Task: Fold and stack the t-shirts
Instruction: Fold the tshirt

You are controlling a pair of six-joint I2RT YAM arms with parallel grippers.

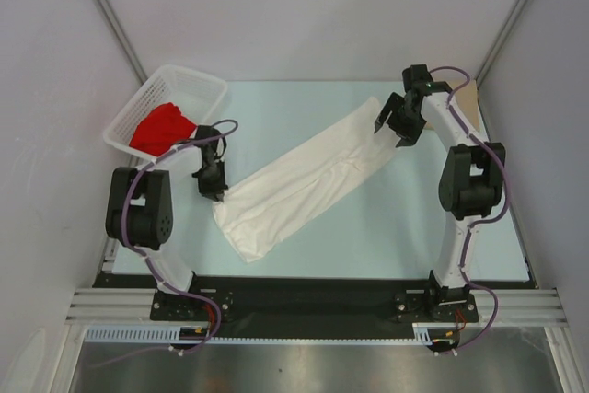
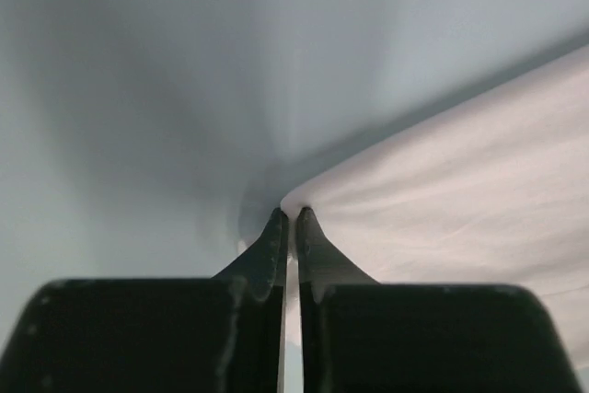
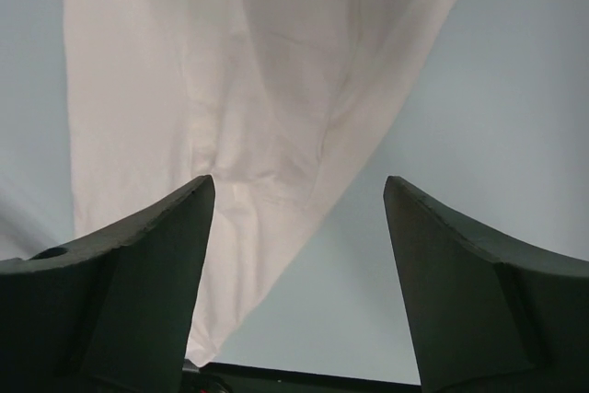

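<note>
- Your left gripper (image 1: 213,189) is closed on the near-left corner of the white t-shirt (image 1: 308,177). The wrist view shows its jaws almost together with a sliver of cloth between them.
- Your right gripper (image 1: 398,123) hangs with its jaws wide apart over the far-right end of that shirt and holds nothing.
- The white t-shirt lies as a long narrow strip running diagonally across the table (image 1: 304,108), from beside the left arm toward the far right corner. It looks folded lengthwise, and I judge the crosswise folds are not yet made.
- The red t-shirt (image 1: 161,129) sits bunched in the lattice basket (image 1: 184,75) at the far left corner, unfolded.
- The tan t-shirt (image 1: 471,98) lies flat at the far right edge, partly behind the right arm. It looks finished and is probably the base of the stack.
- By my reckoning you have one shirt done, one mid-fold and one untouched.
- For room, the table's far centre and near-right area are bare. The basket crowds your left arm, and your right arm works close to the tan shirt and the right edge.
</note>
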